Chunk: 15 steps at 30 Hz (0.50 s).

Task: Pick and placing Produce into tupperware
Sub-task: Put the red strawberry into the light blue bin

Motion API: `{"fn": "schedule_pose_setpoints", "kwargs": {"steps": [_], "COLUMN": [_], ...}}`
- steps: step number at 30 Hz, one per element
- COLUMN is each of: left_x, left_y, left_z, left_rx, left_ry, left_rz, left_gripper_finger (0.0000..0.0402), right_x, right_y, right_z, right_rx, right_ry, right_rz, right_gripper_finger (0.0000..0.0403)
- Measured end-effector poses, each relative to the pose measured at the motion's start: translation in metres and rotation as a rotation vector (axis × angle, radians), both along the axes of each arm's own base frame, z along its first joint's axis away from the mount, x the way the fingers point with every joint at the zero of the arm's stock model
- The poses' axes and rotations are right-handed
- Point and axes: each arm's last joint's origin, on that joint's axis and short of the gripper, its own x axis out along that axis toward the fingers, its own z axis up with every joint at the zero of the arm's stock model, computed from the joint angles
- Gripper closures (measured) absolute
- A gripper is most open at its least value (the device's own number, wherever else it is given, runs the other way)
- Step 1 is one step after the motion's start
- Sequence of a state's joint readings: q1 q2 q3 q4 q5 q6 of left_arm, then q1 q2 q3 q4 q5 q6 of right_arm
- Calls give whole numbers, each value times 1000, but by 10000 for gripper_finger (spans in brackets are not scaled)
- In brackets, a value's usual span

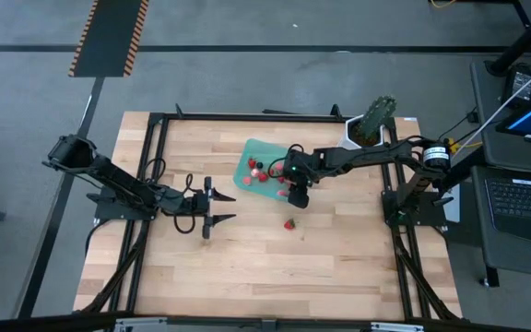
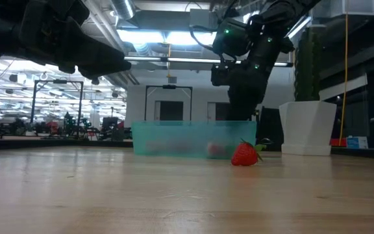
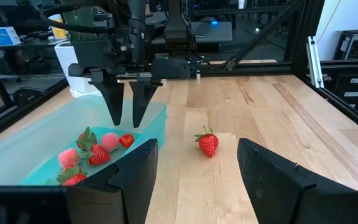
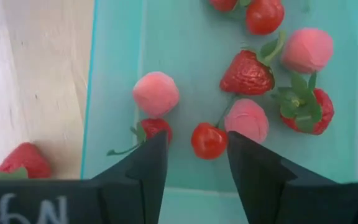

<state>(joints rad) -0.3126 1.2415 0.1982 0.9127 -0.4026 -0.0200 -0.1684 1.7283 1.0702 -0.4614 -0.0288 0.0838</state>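
The right gripper (image 4: 194, 163) hangs over the edge of the tupperware (image 1: 258, 150) nearest the stray berry, fingers parted and holding nothing, with a small red berry (image 4: 208, 140) lying in the container just below the gap. That reads as a drop just made. More produce lies nearby in the tupperware: strawberries (image 4: 247, 71) and pale pink pieces (image 4: 155, 93). One strawberry (image 1: 289, 223) lies on the bare table (image 1: 339, 258), near the container at about 5 o'clock from it in the high view. The left gripper (image 1: 212, 207) waits well apart, at about 8 o'clock from the tupperware, fingers spread and empty. The next move would probably call for the right arm to lift clear, swing out over the stray strawberry, descend with fingers straddling it, and close.
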Motion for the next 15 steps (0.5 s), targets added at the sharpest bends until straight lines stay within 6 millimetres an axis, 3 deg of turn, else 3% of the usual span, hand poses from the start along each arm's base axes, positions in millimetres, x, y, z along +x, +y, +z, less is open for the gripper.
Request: {"fn": "schedule_pose_setpoints", "kwargs": {"steps": [7, 15], "left_x": [0, 0], "left_y": [0, 0], "left_z": [0, 0], "left_rx": [2, 2], "left_ry": [1, 4], "left_rz": [0, -1], "left_gripper_finger": [186, 186], "right_x": [2, 17], "right_y": [-2, 0], "right_z": [3, 34], "right_rx": [-78, -98], "right_ry": [-4, -42], "right_rz": [33, 68], "right_gripper_finger": [233, 186]}}
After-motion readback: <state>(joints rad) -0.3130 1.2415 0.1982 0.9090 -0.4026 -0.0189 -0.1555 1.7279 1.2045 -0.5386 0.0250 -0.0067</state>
